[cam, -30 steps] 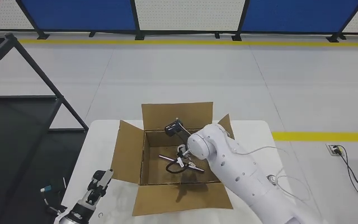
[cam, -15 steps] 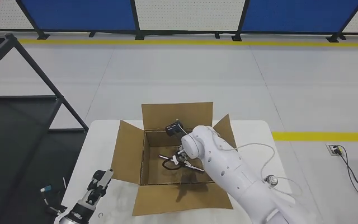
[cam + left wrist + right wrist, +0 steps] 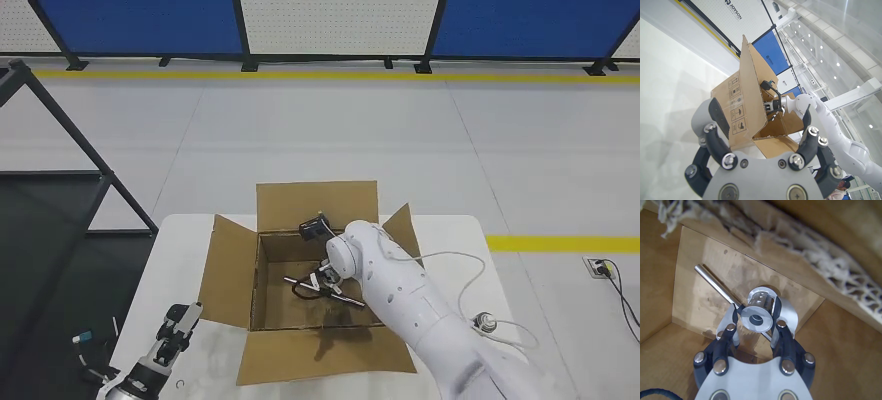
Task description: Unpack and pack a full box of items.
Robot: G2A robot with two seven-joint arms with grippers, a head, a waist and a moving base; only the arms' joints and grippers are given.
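An open cardboard box [image 3: 318,205] stands on the white table [image 3: 455,235]. My right arm reaches down into it, and my right gripper [image 3: 322,276] [image 3: 755,308] is part open around a shiny metal spool [image 3: 758,311] with a hole through its middle, not yet gripping it. A thin metal rod [image 3: 715,283] [image 3: 300,282] lies on the box floor, passing under the spool. One corrugated edge of the box's cardboard is torn. My left gripper [image 3: 178,322] [image 3: 762,107] stands open over the table's near left part, facing the box's outer wall [image 3: 747,79], nothing between its fingers.
The box flaps [image 3: 232,280] are spread outward on all sides. A white cable with a round end [image 3: 485,322] lies on the table right of the box. A black metal rack [image 3: 60,200] stands off the table's left edge.
My right arm has shifted slightly left and farther into the box, with its fingers opened wider and the spool not yet in its grip. The left gripper has not moved.
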